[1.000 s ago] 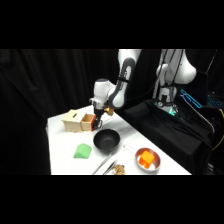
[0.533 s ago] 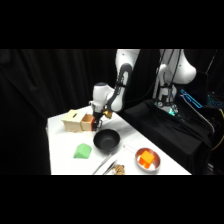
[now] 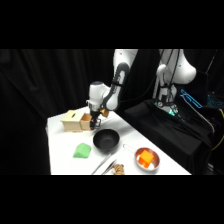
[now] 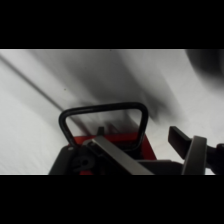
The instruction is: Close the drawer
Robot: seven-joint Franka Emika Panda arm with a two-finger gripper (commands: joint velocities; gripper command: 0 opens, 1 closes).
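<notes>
While its finger spacing cannot be told, the end effector (image 3: 95,121) hovers at the drawer (image 3: 86,121) handle (image 4: 102,120).

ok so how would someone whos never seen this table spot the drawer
Start at the far left corner of the white table, where a small pale wooden box stands. The drawer is the orange-red front on the box's side facing the black bowl, right beneath the gripper. Its dark loop handle marks it out; the green object and metal dish have none.
</notes>
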